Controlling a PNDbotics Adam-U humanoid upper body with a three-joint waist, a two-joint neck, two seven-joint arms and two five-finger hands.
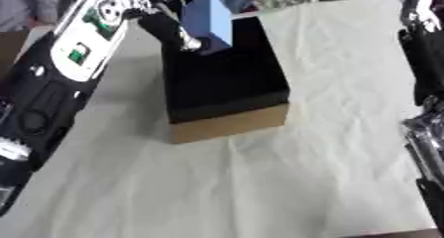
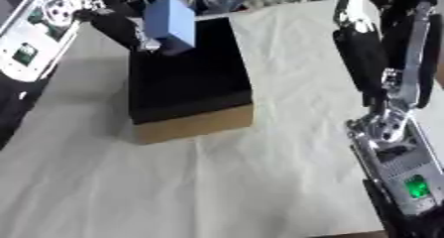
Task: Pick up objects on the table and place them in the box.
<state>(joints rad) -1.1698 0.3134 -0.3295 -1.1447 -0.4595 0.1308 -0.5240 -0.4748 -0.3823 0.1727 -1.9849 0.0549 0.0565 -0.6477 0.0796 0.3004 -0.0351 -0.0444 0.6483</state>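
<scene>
The left hand (image 1: 173, 26) is holding a blue block (image 1: 208, 18) over the far end of the box (image 1: 227, 73), fingers curled against the block's side. The block is looking rigid, flat-faced and probably light, likely foam or plastic; its smooth faces could be slippery, so pinching two opposite faces seems the sensible hold. The box is sitting on the cloth-covered bench (image 1: 260, 182). The right hand (image 2: 386, 90) is hanging at the bench's right edge; its fingers are spread.

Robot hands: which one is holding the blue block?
The left robot hand, reaching over the box, holds the blue block. The right arm hangs aside.
</scene>
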